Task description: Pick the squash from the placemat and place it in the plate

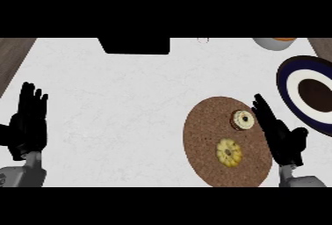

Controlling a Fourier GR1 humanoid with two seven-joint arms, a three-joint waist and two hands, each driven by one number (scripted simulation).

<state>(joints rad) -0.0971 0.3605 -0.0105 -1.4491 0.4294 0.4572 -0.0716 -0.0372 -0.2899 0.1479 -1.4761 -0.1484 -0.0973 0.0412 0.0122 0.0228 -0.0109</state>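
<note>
A round brown cork placemat lies on the white counter at the right. On it rests a yellow ribbed squash, and farther back a pale ring-shaped pastry. My right hand stands open over the placemat's right edge, fingers straight, just right of the squash and not touching it. The plate, dark blue and white with a brown centre, lies at the right edge, behind and to the right of that hand. My left hand rests open at the left edge, fingers up.
A dark box-like object sits at the counter's back edge. A white bowl with something orange stands at the back right. Brown wooden surfaces show at the far corners.
</note>
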